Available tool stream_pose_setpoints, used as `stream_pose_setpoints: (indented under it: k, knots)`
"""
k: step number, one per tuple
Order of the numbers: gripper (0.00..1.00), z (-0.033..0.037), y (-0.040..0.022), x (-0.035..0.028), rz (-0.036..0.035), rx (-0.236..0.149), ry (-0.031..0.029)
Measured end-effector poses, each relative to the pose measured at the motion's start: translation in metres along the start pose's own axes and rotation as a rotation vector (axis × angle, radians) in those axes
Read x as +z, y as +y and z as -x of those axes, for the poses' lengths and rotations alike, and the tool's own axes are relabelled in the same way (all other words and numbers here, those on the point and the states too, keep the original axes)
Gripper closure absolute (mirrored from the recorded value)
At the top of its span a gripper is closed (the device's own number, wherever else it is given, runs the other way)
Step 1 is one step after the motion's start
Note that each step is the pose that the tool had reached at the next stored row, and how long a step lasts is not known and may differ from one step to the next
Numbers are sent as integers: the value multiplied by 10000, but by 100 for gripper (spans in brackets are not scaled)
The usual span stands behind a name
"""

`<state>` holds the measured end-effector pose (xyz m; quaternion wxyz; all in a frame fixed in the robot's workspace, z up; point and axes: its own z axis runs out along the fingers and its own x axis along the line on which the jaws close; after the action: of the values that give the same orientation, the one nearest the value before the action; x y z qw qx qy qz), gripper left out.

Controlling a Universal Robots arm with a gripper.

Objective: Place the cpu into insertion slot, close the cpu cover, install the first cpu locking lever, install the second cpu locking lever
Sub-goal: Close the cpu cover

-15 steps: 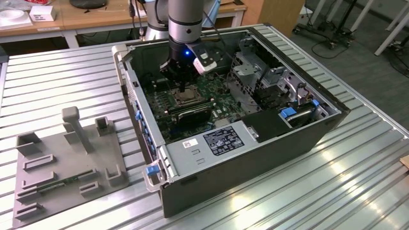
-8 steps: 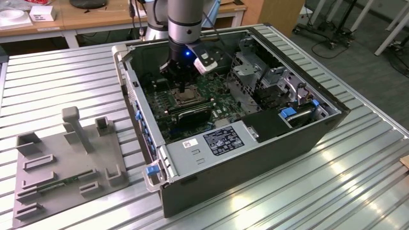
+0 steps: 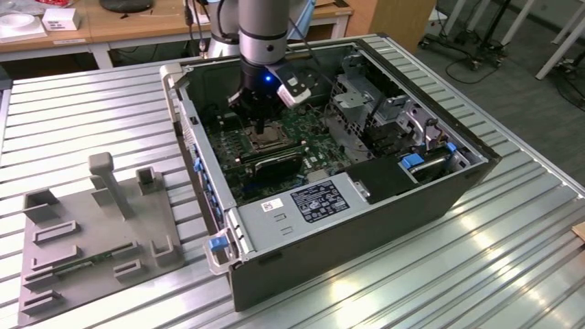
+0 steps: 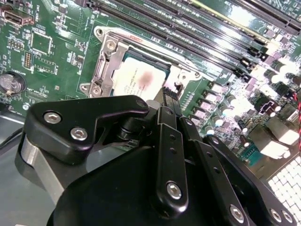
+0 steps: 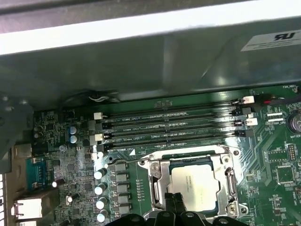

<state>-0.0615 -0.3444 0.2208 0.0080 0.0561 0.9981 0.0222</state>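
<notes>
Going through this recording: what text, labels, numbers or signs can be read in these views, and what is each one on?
Nothing can be quoted reliably. Print stands on:
white label on the case wall, first wrist view: not legible.
cpu face: faint lines, too small.
memory slots: white lettering alongside, too small.
black label and white sticker, exterior view: too small.
</notes>
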Motion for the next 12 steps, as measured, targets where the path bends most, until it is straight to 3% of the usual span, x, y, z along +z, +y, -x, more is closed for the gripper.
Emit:
stream_pose_setpoints:
  k: [3,9,12]
  knots:
    - [89,-3,0,5,4,-58,-32]
    - [89,-7,-1,8,8,-70,-41]
    - [89,-29,-4,19,12,-84,-88]
